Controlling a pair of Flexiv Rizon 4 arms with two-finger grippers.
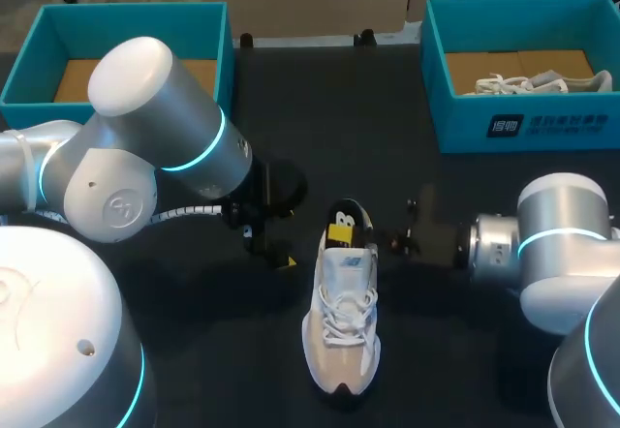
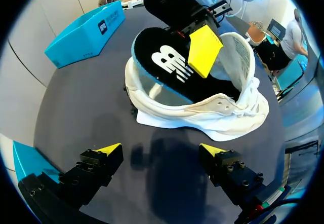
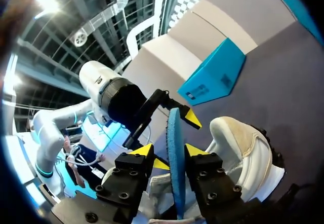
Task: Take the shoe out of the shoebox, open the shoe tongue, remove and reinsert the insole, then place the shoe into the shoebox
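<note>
One white sneaker stands on the dark surface between the arms, well apart from the left shoebox and the right shoebox at the far edge. Right pincer: closed on the black insole, which sits partly inside the sneaker with one end raised above the collar. Left pincer: fingers spread, gripping nothing, just beside the sneaker.

Lower end of the insole: hidden inside the shoe. Left shoebox, near corner: covered by the left arm.
</note>
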